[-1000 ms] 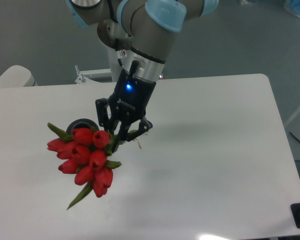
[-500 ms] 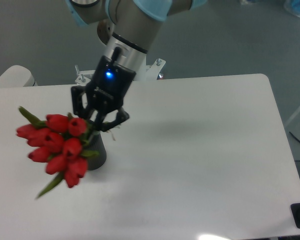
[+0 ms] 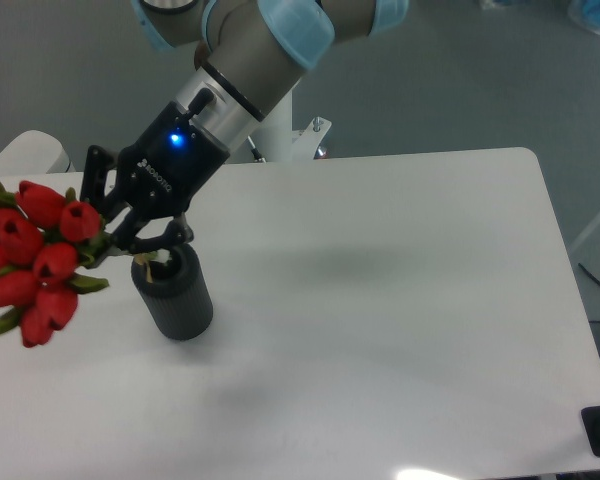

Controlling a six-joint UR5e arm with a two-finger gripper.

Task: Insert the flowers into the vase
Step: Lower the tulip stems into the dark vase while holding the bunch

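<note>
The flowers (image 3: pixel 35 262) are hanging at the table's (image 3: pixel 400 300) left edge, heads pointing left, stems running right into the gripper (image 3: pixel 130 240), which is clamping them. The stem ends are lying at the vase (image 3: pixel 173 296) mouth, directly below the gripper, bunch nearly horizontal.

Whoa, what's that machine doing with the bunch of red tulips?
A robot arm is holding the flowers by their stems in its gripper, jaws closed on them. The bunch is tipped sideways, with the red buds sticking out to the left past the vase. The stem ends sit right at the mouth of that dark vase, which stands upright on the white table. The flowers are not yet standing in it.
</note>
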